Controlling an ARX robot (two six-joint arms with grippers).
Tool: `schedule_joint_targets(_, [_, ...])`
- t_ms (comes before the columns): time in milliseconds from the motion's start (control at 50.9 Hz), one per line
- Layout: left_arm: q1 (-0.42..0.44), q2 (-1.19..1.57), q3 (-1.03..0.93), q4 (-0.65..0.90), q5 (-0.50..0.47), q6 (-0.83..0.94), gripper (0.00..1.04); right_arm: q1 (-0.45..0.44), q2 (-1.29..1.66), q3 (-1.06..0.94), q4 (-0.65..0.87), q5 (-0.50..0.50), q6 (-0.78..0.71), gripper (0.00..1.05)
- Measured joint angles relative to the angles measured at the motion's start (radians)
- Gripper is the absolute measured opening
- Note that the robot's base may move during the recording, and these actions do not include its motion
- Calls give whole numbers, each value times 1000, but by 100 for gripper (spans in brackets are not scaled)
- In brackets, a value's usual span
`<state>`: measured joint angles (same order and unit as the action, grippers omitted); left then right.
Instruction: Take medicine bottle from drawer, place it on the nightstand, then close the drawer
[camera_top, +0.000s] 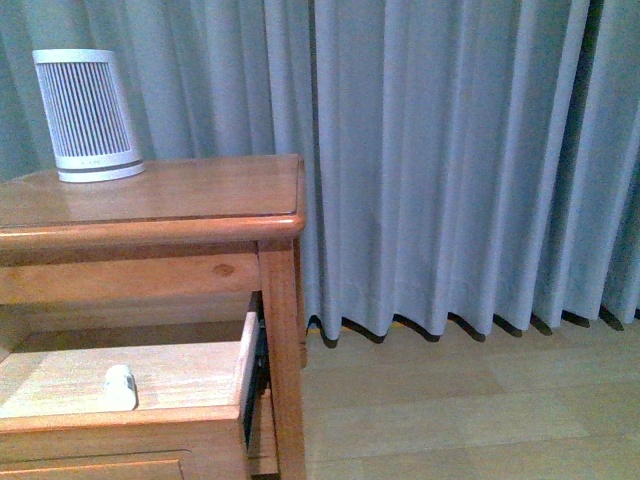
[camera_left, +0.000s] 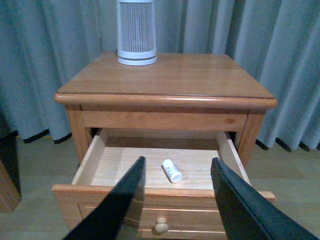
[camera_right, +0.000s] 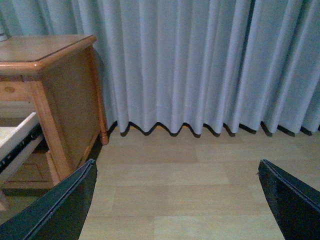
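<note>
Front view: close to the nightstand (camera_top: 150, 200), a little above its top, facing the curtain (camera_top: 450, 150).
Left wrist view: in front and above, looking down into the open drawer (camera_left: 90, 165).
Right wrist view: low, facing floor (camera_right: 175, 190) and curtain.
Shared: nightstand, curtain.

Your left gripper (camera_left: 178, 162) and right gripper (camera_right: 176, 164) are both open.
The right shows two dark fingers spread wide, the left two only partly open, nothing gripped between them.
</note>
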<state>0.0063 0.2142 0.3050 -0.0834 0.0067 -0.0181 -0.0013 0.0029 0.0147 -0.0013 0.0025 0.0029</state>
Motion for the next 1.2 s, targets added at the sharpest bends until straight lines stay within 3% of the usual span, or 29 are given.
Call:
schedule_joint_targets(216, [-5,-61,-109,34,-5,6,3,0,0,0,0,-1,0,98])
schedule_joint_targets(844, [-6,-159,-243,71,-10,8,3,0,0,0,0,-13,0,98])
schedule_joint_targets(864, [-6,-159,-244,71,-10,8,3,-7,4,2,-8,-35,7,98])
schedule_joint_targets(942, [-6,-164,-247,72,-10,8,3,-110,122,81,-180,-312,32,98])
schedule_joint_targets(1021, [-6,-179,-261,77,-8,9,3,-177,206,180,-220,-419,35,98])
schedule_joint_targets(1080, [-6,-201,-286,79,-7,9,3,-200,283,254,-162,-428,34,98])
schedule_joint_targets(1198, [-6,-208,-295,79,-7,10,3,-156,634,457,24,-333,-25,98])
